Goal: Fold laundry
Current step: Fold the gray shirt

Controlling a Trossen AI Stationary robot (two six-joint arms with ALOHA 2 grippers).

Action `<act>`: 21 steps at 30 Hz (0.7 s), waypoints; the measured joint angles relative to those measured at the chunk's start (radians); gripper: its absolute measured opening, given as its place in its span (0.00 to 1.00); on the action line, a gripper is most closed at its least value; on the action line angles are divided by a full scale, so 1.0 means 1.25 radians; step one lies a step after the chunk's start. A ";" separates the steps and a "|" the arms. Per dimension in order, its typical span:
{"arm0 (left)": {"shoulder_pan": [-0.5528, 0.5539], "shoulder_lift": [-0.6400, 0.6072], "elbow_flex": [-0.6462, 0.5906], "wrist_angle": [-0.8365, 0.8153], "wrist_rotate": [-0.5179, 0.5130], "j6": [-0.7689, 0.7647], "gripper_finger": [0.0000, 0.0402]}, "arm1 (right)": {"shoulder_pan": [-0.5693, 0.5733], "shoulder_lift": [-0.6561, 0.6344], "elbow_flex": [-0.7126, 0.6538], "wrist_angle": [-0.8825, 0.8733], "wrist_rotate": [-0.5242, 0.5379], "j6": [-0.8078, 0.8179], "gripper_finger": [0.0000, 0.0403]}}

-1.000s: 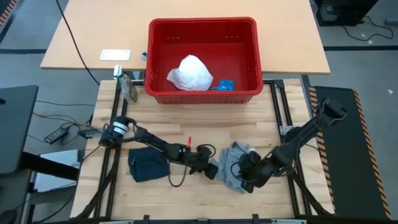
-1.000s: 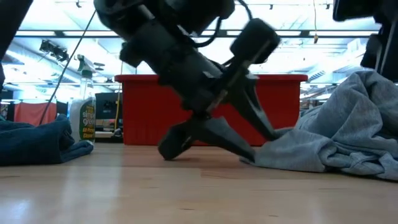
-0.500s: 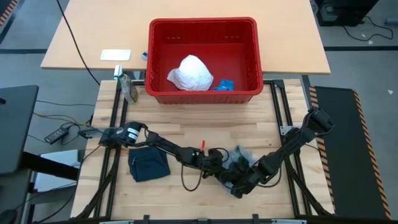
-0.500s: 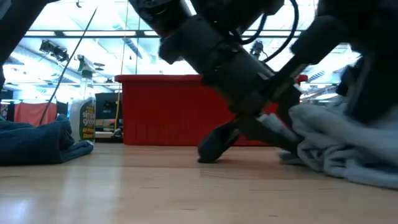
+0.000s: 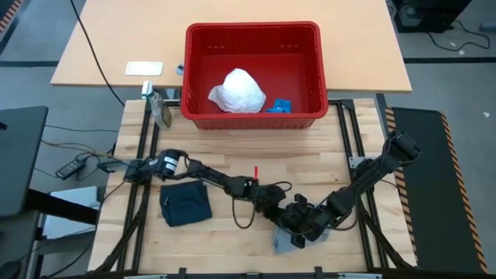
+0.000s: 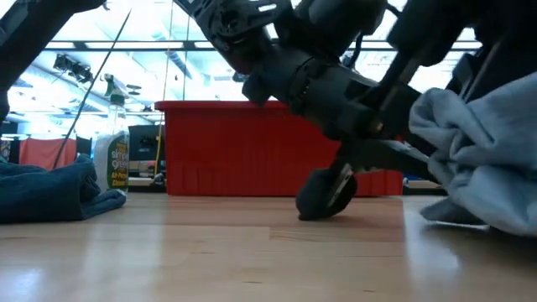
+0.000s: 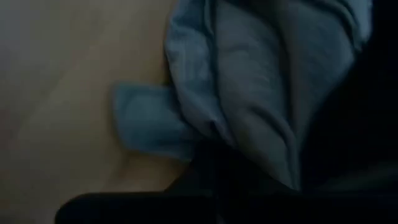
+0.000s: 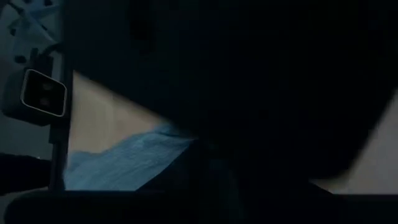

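Wooden planks of the tabletop [image 5: 232,155] carry the work, with a red basket [image 5: 314,74] at the far edge holding the white crinkly piece [image 5: 237,91]. Over the last second both arms have slid toward the near edge, and the left pincer [image 5: 288,221], which stood apart a moment ago, has now closed together on the grey piece [image 5: 284,241]. The cloth, spread loosely near the right side before, has been drawn inward and bunched into a smaller heap close to the near edge. The right pincer [image 5: 316,225] sits just beside it, pressed into the same cloth; whether it grips anything I cannot tell. To my eye this is a grasp made for pulling one edge over, so the fold is just starting. The grey piece looks soft, thick and rumpled, with deep rolls and one flat flap lying on the wood. Folded already, the dark navy piece [image 5: 185,205] lies near the left edge.
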 joint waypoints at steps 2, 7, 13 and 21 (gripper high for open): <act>0.007 0.000 -0.001 -0.005 0.056 0.019 0.01 | 0.000 -0.004 -0.012 -0.003 -0.001 0.028 0.25; 0.014 -0.010 -0.003 -0.017 0.102 0.029 0.01 | 0.010 0.000 -0.047 0.000 0.017 0.075 0.25; 0.010 -0.059 -0.011 -0.079 0.167 0.019 0.01 | 0.003 0.002 -0.132 0.106 0.067 0.114 0.25; 0.011 -0.141 -0.009 -0.111 0.118 0.069 0.01 | 0.020 0.002 -0.209 0.242 0.075 0.141 0.25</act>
